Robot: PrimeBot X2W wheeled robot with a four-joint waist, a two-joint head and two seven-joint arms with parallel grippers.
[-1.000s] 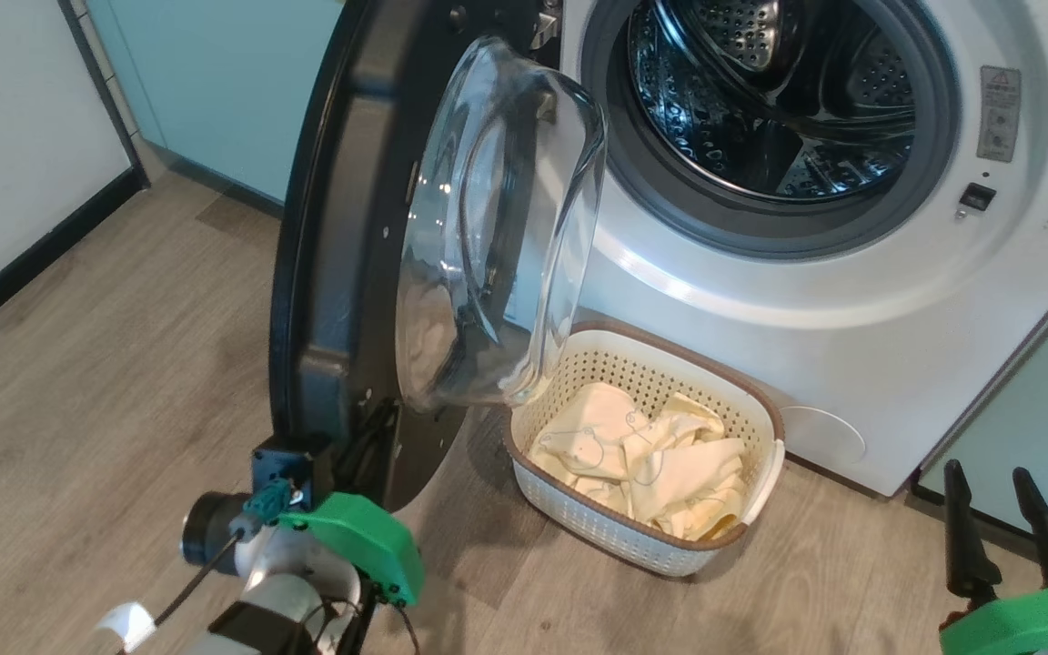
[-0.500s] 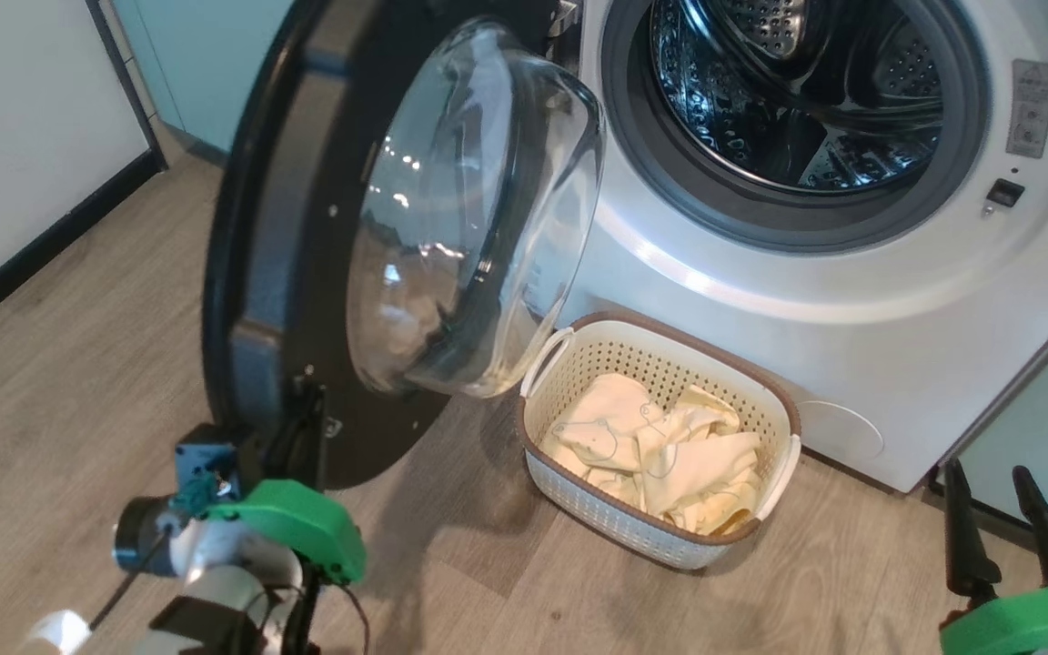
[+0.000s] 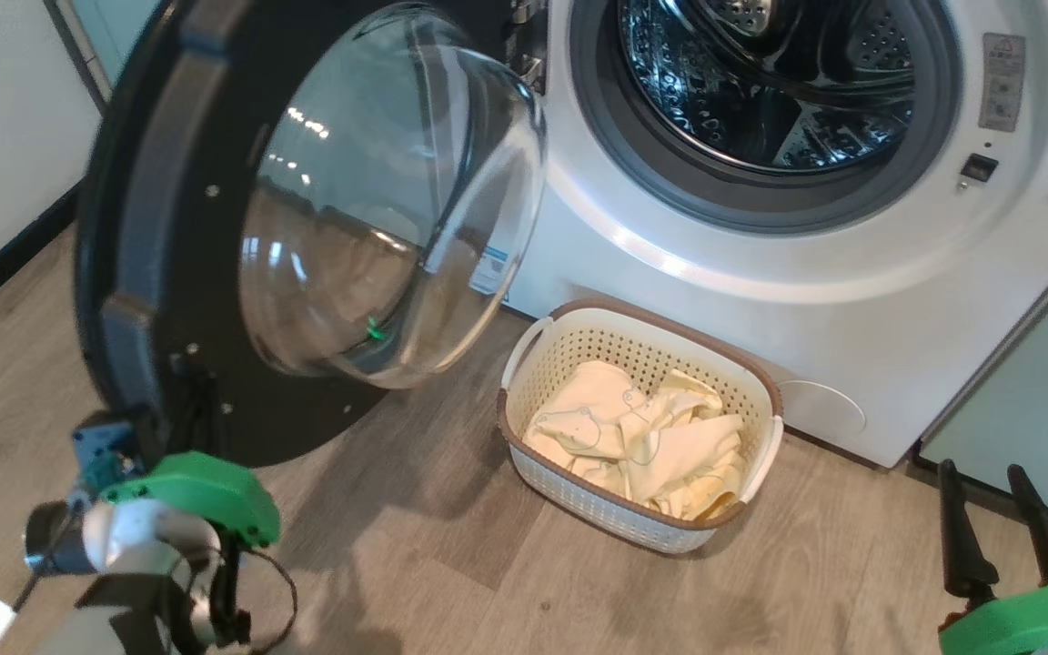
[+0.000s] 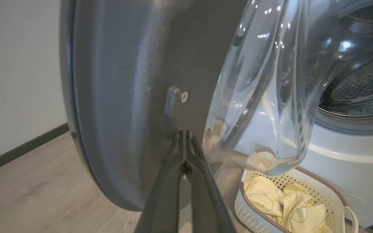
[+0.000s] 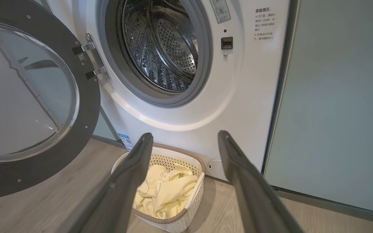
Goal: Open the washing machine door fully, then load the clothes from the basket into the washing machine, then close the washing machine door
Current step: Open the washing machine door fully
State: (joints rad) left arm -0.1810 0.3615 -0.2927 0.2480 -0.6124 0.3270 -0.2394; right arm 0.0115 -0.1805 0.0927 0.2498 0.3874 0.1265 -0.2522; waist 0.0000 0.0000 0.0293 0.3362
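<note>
Wood-plank floor (image 3: 488,564) in front of a white washing machine (image 3: 851,318), with the washing machine door (image 3: 124,273) swung wide at the left of the head view.

The left gripper (image 4: 184,136) has its fingers pressed together with nothing between them. Its tips sit against the door's dark inner face beside the glass bowl (image 3: 378,200), likely to push the door fully open and clear the drum (image 3: 760,82). The right gripper (image 3: 981,473) waits at lower right with its fingers spread apart. The clothes (image 3: 642,441) lie heaped in the basket (image 3: 615,523), centre frame below the drum opening, within reach for loading.
</note>
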